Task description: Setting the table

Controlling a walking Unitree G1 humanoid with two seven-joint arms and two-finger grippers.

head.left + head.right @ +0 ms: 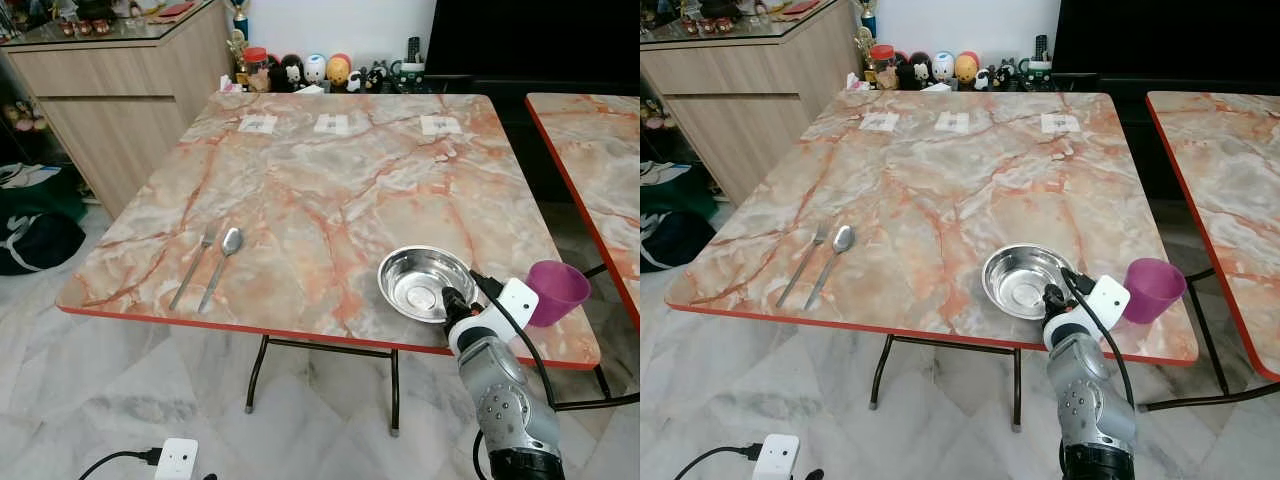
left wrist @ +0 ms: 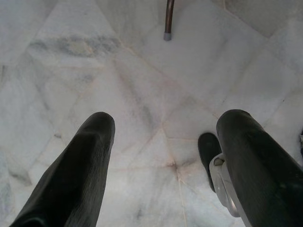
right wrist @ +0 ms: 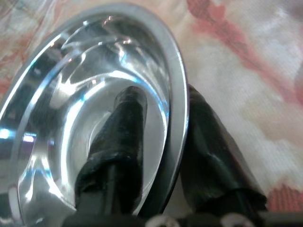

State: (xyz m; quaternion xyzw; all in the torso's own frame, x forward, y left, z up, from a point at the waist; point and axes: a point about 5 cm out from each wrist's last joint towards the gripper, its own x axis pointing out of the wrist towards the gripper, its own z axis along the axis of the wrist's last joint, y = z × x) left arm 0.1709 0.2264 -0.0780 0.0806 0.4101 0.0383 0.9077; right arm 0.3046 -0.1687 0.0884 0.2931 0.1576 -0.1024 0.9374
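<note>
— So, what is the right gripper (image 3: 163, 118) doing?

— It pinches the rim of the steel bowl (image 1: 423, 281). In the right wrist view one black finger sits inside the bowl and the other outside, with the rim between them, so it is clamped on the bowl.

— And where is the bowl?

— On the marble-patterned table (image 1: 330, 180), near the front edge on the robot's right side. The silver right arm reaches up to it from below the table edge, with a white block and a black cable at the wrist.

— Anything beside it?

— A purple cup (image 1: 556, 291) stands just to the right of the bowl, near the table's front right corner. Whether cup and wrist touch, I cannot tell.

— What about the cutlery?

— A fork (image 1: 195, 263) and a spoon (image 1: 222, 264) lie side by side near the front left of the table, handles toward the robot, the fork on the left. They are well apart from the bowl.

— And the left gripper (image 2: 165, 156)?

— It hangs over the pale marble floor (image 2: 142, 80), fingers spread wide with nothing between them. A table leg's foot shows beyond it.

— Farther out?

— Three white paper squares (image 1: 332, 124) lie along the far edge of the table. Behind it a row of small figurines (image 1: 300, 70) stands by the wall, a wooden cabinet (image 1: 120, 90) is at the far left, and a second table (image 1: 595, 160) of the same pattern stands at the right.
</note>
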